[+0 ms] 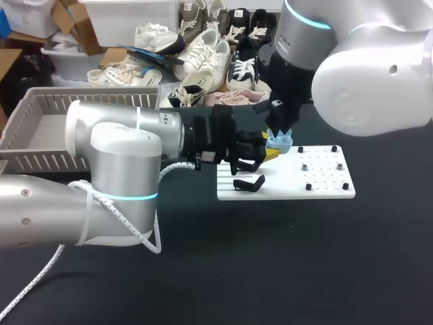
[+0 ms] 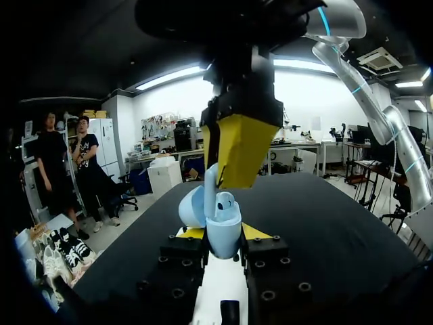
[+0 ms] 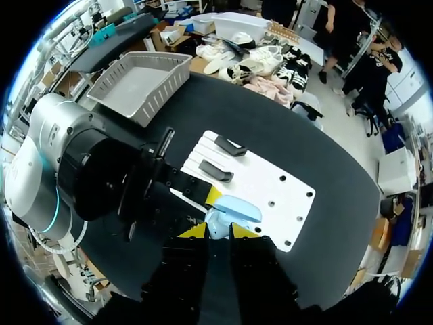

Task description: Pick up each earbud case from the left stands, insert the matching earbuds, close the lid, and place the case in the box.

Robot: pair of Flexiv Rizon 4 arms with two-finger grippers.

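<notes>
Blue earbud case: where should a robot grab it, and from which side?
Grip the case by its lower body, one finger on each side, coming in level from the side, as the left gripper does. Its lid stands open on top, so leave that free.

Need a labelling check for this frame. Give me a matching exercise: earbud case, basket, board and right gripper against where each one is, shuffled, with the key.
Things
1. earbud case
2. grey basket
3. white board
4. right gripper

Places
a. flat on the table, with black stands on it
b. between the fingers of the left gripper, lid open
c. on the far-left part of the table, behind the left arm
d. directly above the open case

Pairs: 1-b, 2-c, 3-a, 4-d
</notes>
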